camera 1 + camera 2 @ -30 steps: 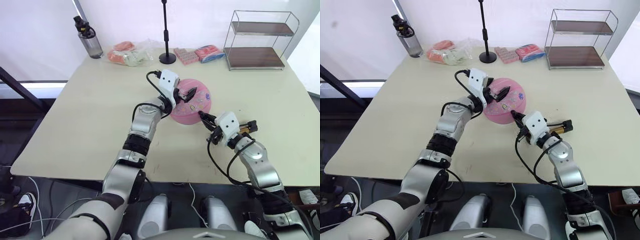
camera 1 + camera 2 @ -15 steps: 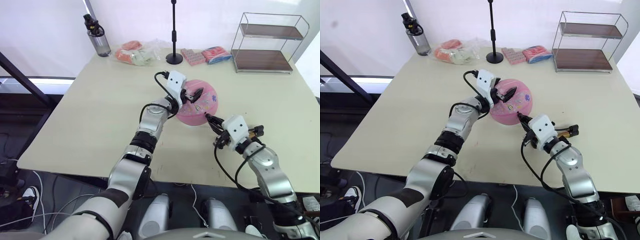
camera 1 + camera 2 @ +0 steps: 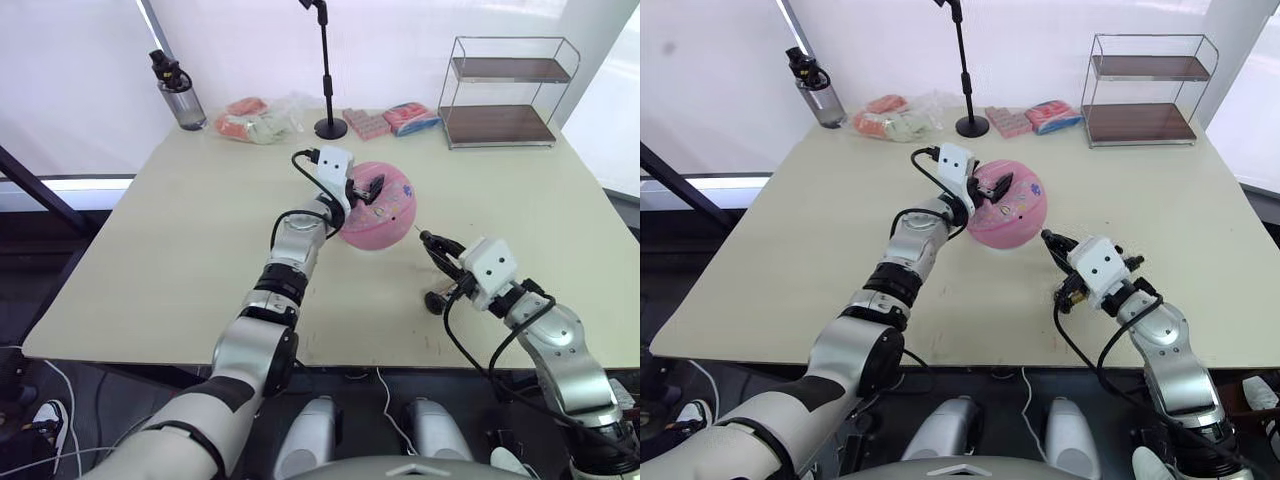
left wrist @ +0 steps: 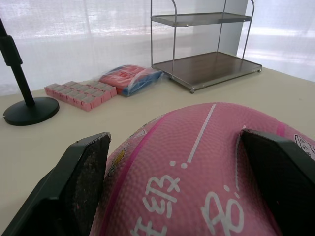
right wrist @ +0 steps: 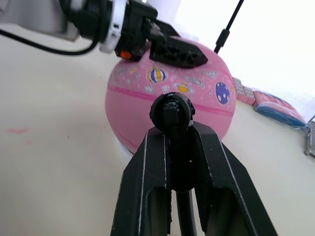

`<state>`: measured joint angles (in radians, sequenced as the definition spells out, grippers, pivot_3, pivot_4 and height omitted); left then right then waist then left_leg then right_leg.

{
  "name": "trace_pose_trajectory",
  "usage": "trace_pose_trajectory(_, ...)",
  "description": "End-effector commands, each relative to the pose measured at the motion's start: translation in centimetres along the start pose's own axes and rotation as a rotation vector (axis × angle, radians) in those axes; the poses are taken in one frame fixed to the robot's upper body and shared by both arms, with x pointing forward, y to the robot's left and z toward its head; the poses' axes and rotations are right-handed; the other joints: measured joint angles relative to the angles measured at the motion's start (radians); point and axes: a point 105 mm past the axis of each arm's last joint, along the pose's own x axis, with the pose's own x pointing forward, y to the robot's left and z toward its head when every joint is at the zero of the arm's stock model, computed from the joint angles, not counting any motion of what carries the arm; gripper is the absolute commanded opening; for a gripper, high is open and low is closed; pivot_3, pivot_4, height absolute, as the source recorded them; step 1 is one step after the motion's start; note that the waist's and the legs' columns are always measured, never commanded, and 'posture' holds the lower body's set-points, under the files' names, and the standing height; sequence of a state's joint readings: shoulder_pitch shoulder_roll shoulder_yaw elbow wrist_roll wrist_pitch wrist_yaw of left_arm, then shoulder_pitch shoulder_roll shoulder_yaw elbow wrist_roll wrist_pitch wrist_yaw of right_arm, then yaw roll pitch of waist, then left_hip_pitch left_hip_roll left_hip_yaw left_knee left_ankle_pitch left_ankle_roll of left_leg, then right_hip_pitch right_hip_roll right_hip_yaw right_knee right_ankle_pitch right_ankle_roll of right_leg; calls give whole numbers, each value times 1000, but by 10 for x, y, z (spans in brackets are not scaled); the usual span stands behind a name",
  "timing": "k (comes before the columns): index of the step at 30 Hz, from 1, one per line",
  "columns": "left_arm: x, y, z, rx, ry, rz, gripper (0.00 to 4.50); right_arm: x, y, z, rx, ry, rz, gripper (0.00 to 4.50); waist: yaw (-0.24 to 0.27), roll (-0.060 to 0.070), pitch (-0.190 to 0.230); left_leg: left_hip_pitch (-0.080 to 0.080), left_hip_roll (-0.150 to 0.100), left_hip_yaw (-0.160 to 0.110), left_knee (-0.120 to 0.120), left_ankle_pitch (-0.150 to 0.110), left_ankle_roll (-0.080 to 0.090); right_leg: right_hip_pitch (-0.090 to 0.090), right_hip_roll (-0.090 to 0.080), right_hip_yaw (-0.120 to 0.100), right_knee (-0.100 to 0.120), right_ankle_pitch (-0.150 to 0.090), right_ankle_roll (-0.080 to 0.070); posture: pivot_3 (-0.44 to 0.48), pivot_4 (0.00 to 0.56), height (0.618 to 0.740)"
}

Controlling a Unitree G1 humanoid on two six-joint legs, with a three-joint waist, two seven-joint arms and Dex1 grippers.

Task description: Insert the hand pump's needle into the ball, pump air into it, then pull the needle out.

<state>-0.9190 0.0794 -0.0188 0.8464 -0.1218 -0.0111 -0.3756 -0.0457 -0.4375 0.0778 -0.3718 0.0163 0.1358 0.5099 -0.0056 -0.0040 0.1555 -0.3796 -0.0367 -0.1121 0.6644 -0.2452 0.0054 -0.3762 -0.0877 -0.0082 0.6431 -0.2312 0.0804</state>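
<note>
The pink ball [image 3: 388, 212] with cartoon prints rests mid-table. My left gripper [image 3: 368, 188] lies over its top, open, one black finger [image 4: 81, 182] on each side of the ball's [image 4: 197, 162] crown. To the right and nearer me, my right gripper [image 3: 437, 246] is shut on the black fitting [image 5: 172, 109] at the hand pump's hose tip. The fitting points at the ball [image 5: 147, 98] with a small gap between them. A thin needle [image 3: 420, 230] reaches toward the ball's edge. The pump's body is hidden behind my right hand.
At the table's back stand a water bottle [image 3: 178, 95], a plastic bag of items [image 3: 255, 120], a black stand [image 3: 329, 125], pink packets [image 3: 368, 122] and a two-tier wire rack [image 3: 500, 95]. Bare tabletop [image 3: 180, 240] spreads left of the ball.
My right gripper has drawn back from the ball with the fitting, opening a gap where the tip met the ball's edge. The camera shifted. The left gripper stays on the ball.
</note>
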Motion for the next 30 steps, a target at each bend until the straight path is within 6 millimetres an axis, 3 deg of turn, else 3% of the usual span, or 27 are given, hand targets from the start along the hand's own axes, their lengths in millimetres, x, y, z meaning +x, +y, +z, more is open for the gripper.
trace_pose_trajectory(1,-10,-2,-40,-52,133,-12,4500,1,-8,-3,-161,0,-9,60,2,0,0,-1,-1,0,0,0,0,-1,0,0,0,0,0,0,150,731)
trace_pose_trajectory(10,-9,-5,10,-73,-14,-84,4500,2,-17,-30,-359,49,2,60,2,-3,6,-4,-2,0,-4,1,1,-4,0,0,-2,0,0,0,150,731)
trace_pose_trajectory(16,-10,-9,45,-56,-107,-123,4500,0,-22,-38,-392,49,-1,60,5,-5,11,-18,-4,0,-6,2,0,-18,0,1,-3,0,0,0,150,731)
trace_pose_trajectory(21,-14,-14,73,-23,-174,-179,4500,0,-30,-42,-408,50,-19,60,4,-7,19,-20,-4,4,-11,3,-2,-22,0,4,-4,0,-1,0,150,731)
trace_pose_trajectory(30,-29,-17,93,31,-200,-266,4500,-4,-38,-48,-410,57,-34,60,-2,-8,25,-20,-4,8,-15,4,-4,-23,0,6,-8,2,-5,0,150,731)
